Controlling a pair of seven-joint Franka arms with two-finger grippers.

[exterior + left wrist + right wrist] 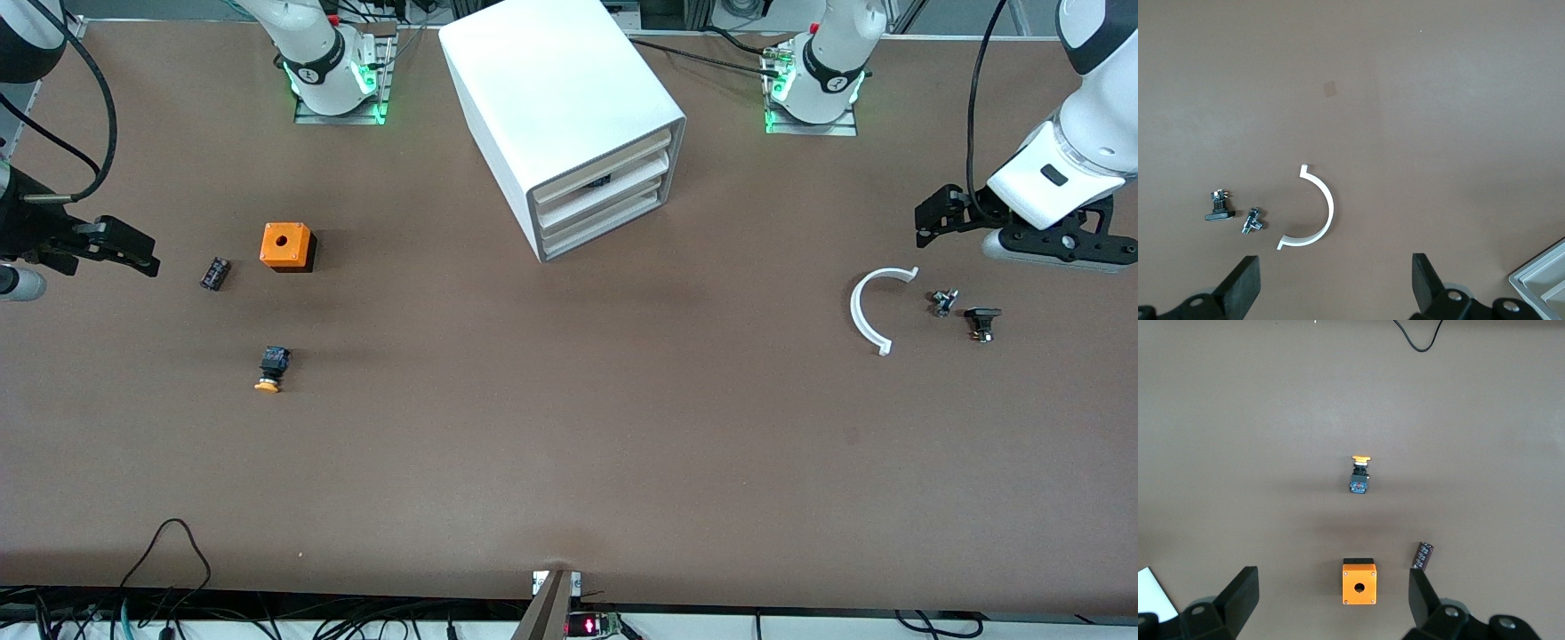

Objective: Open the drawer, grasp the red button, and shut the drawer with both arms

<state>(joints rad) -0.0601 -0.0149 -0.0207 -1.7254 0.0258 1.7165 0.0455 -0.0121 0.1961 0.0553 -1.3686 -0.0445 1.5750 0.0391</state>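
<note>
Yellow-capped button (270,370) lies nearest the front camera, toward the right arm's end from the cabinet (569,124). All three drawers (601,199) shut; a dark item shows in the top slot. Red button not visible. Right gripper (133,252) and left gripper (929,222) hover at the table ends, fingers spread, holding nothing.

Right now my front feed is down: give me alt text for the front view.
A white cabinet stands mid-table between the arm bases, its three drawers shut. Toward the right arm's end lie an orange box, a dark capacitor and, nearer the camera, a yellow button; the right hand hangs open there. The left hand is over a white arc and two small parts.
</note>
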